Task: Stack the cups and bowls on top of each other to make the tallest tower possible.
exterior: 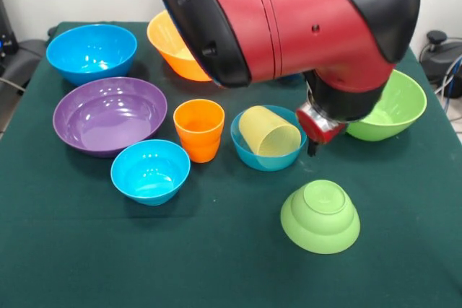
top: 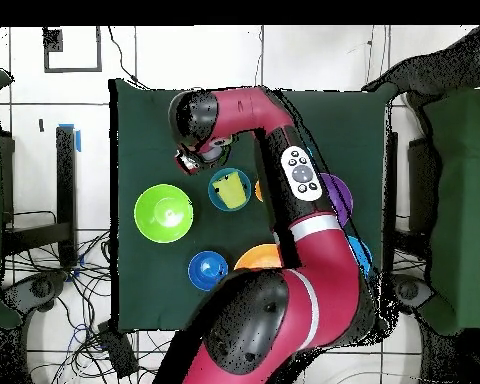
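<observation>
Front view: you've got the red and black arm (exterior: 289, 19) filling the top of frame, coming down over the green cloth table (exterior: 216, 265). Gripper (exterior: 313, 148) hangs low btwn the small blue bowl w/ cup and the large lime bowl (exterior: 390, 110); only a dark tip shows under the red wrist, so you cannot tell whether it's apart or together. Nothing visibly held.

Task items, same view: large blue bowl (exterior: 92, 52) far left, upright. Large orange bowl (exterior: 177, 48) beside it, partly behind the arm. Large purple bowl (exterior: 110, 115) in front of the blue one. Small light blue bowl (exterior: 150, 171) just in front of purple, touching or nearly so. Orange cup (exterior: 198, 129) upright, just right of purple. Pale yellow cup (exterior: 268, 131) lies tipped on its side inside a second small blue bowl (exterior: 249, 151). Small lime bowl (exterior: 320, 216) sits upside down, alone, nearest the camera. No stack built yet beyond cup-in-bowl.

Overhead view: arm (top: 284, 200) crosses the table centre and hides much. You can see the large lime bowl (top: 163, 213), the yellow cup in its blue bowl (top: 230, 188), a dark blue small bowl (top: 208, 270) w/ sth. small inside, an orange bowl's edge (top: 256, 257), purple's edge (top: 336, 192). Gripper (top: 190, 160) sits just beside cup-in-bowl; state not readable here either.
</observation>
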You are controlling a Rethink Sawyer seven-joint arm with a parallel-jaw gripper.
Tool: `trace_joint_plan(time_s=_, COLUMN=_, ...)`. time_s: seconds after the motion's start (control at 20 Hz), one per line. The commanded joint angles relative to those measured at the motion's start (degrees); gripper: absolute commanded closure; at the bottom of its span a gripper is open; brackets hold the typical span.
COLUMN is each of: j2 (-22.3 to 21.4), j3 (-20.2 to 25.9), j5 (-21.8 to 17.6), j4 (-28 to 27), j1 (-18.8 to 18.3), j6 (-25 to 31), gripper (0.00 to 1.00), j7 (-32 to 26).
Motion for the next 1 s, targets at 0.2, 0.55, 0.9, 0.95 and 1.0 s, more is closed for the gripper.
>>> trace_joint_plan(time_s=0.2, j2=-10.89, j3=-1.42, j5=-2.51, j4=10.81, j1=-2.36, j6=1.34, gripper=0.0, j7=-14.38)
trace_joint_plan(time_s=0.55, j2=-13.79, j3=-1.12, j5=-3.05, j4=16.03, j1=-4.38, j6=-1.57, gripper=0.0, j7=-13.0)
trace_joint_plan(time_s=0.9, j2=-10.98, j3=-1.0, j5=-5.64, j4=16.02, j1=-4.81, j6=-4.33, gripper=0.0, j7=-14.53)
trace_joint_plan(time_s=0.95, j2=-10.56, j3=-1.02, j5=-5.96, j4=16.25, j1=-5.05, j6=-5.03, gripper=0.0, j7=-14.7)
trace_joint_plan(time_s=1.0, j2=-10.14, j3=-1.04, j5=-6.27, j4=16.49, j1=-5.28, j6=-5.74, gripper=0.0, j7=-14.86)
